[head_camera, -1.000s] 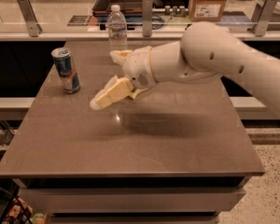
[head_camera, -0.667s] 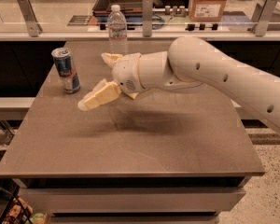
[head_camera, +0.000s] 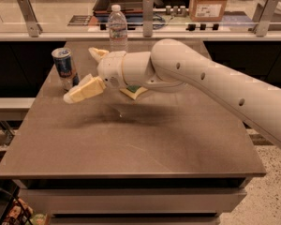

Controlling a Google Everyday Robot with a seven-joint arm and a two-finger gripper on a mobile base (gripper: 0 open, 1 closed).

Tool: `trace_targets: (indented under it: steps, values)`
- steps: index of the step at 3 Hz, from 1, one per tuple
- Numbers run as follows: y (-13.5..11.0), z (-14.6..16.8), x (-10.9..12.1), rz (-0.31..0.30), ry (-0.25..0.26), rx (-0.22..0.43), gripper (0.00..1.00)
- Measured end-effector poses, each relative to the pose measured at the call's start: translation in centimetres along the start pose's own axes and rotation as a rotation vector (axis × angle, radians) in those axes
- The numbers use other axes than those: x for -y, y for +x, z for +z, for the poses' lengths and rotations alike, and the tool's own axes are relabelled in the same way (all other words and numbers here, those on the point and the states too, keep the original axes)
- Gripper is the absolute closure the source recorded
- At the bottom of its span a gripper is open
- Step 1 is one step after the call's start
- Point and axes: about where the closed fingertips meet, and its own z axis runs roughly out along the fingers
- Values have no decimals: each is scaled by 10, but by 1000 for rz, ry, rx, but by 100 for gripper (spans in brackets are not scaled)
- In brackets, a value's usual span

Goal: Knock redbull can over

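shifted since a second ago: end effector (head_camera: 79,75), carried leftward over the table (head_camera: 131,144) toward the redbull can (head_camera: 64,69), now just beside it. the can has not moved and is upright as before.

item 1, redbull can: slim blue and silver can with a silver top, standing upright near the table's far left corner. it is the landmark for all entries below.

item 2, end effector: immediately right of the can as seen. the two cream fingers (head_camera: 84,89) are spread wide apart and hold nothing. the lower finger slants down to a tip level with the can's base. the upper finger points back, past the can's top. whether the lower finger touches the can, i cannot tell.

item 3, arm (head_camera: 201,81): white, jointed, reaching in from the right side toward the can, held above the table.

item 4, water bottle (head_camera: 117,29): clear with a white cap, upright, behind and right of the can, taller than it, well apart from it.

item 5, sponge (head_camera: 133,92): yellow with a green patch, flat on the table right of the can, partly under the arm.

item 6, cardboard box (head_camera: 210,1): far behind and right of the can, off the table, on the counter beyond.
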Motion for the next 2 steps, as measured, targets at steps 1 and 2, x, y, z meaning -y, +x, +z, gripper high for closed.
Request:
trace_targets:
  steps: [1, 2]
  values:
    - [-2, 13, 14, -7, 11, 25, 0]
    - [2, 25, 24, 2, 16, 51, 0]
